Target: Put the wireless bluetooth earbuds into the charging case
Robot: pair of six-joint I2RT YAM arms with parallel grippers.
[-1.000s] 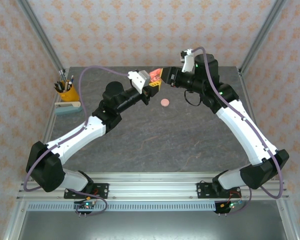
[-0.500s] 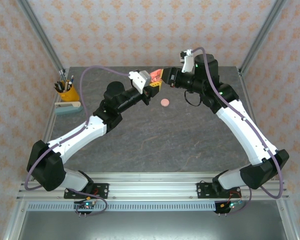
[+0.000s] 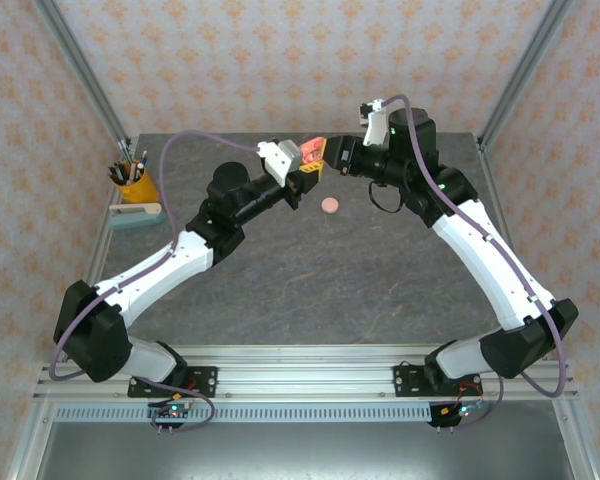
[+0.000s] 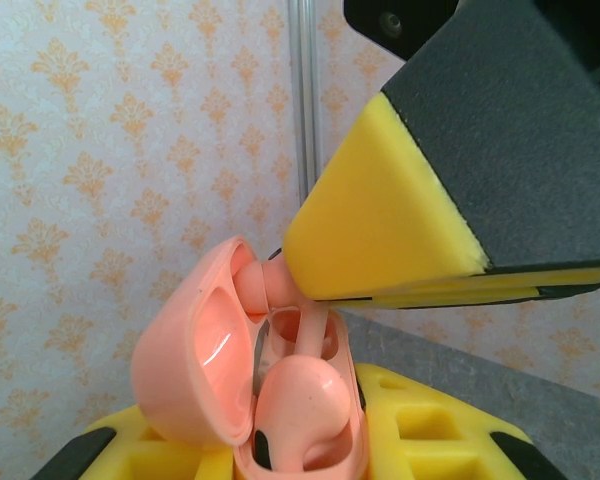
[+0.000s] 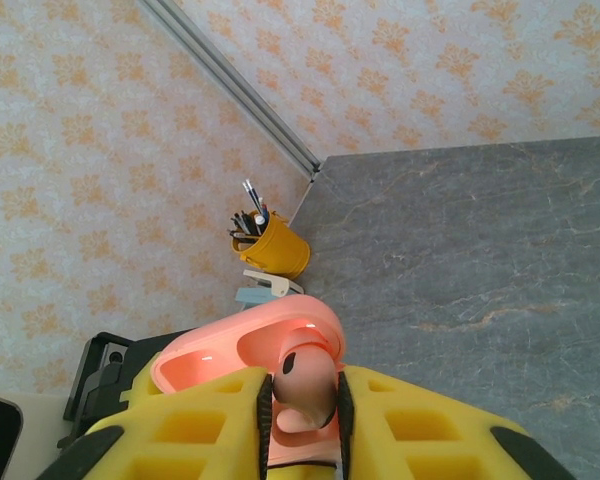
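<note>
My left gripper is shut on the open pink charging case, held above the far middle of the table. In the left wrist view the case sits between the left gripper's yellow fingers, lid open to the left. One pale-pink earbud lies seated in it. My right gripper meets the case from the right. It is shut on a second earbud. That earbud's stem points down into the case's empty slot, and its head is up by the lid.
A small round pink object lies on the grey table just below the grippers. A yellow pen cup and a stapler stand at the far left edge. Patterned walls and metal posts close the back.
</note>
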